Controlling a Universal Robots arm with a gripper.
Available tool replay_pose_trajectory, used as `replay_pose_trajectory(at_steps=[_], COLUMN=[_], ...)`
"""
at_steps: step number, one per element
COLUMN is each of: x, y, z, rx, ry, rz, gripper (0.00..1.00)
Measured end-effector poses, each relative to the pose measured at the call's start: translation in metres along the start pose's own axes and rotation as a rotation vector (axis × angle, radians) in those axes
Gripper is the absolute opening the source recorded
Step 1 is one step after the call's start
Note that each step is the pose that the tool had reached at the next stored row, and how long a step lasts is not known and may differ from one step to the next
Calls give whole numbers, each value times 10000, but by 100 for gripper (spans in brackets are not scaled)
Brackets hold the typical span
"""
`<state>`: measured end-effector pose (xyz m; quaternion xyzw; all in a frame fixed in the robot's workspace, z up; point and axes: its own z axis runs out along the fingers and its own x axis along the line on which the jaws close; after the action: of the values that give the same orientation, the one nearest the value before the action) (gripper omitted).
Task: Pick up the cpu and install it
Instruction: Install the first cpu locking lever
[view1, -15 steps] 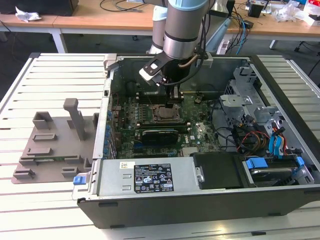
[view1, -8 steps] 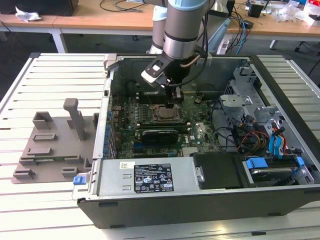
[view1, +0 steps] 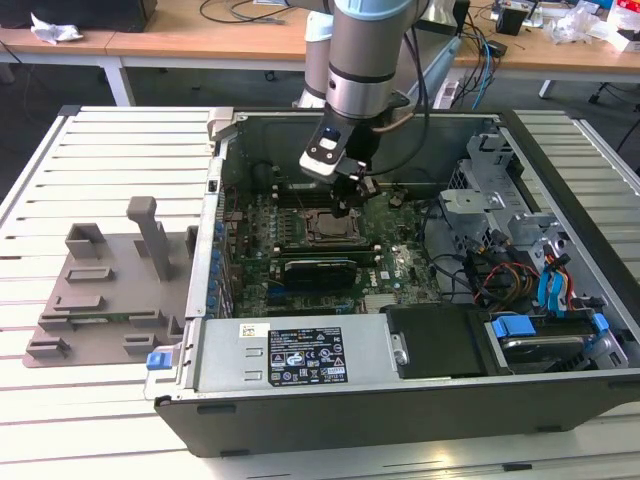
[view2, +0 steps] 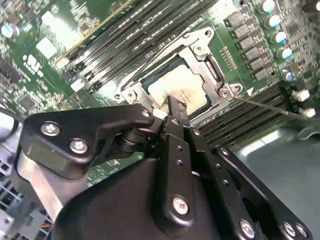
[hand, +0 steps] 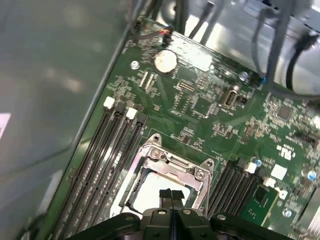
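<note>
Over the socket (view2: 200, 50) of the green board (hand: 200, 105), our hand (hand: 171, 196) has its fingers pressed together, holding nothing, tips above or on the cpu (view2: 187, 82), which lies flat inside it. We should come down level and press softly.

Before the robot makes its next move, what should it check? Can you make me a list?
1. The cpu lies inside the socket: ok.
2. The hand is over the cpu: ok.
3. Its fingers are shut, gripping nothing: ok.
4. The cpu sits flat: cannot tell, the hand hides part.
5. The socket is clamped shut: cannot tell.
6. The cables lie apart from the hand: ok.
</note>
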<state>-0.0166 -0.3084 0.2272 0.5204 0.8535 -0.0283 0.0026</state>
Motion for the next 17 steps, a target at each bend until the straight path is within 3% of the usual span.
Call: replay_pose_trajectory(at_steps=[3, 5, 8, 17], x=[-1, -1, -1, -1], y=[1, 2, 2, 2], z=[0, 0, 0, 0], rx=[-35, -72, -110, -162], ry=[-48, -96, -146, -218], rz=[-1053, -2119, -3220, -4792], gripper=[11, 11, 11, 11])
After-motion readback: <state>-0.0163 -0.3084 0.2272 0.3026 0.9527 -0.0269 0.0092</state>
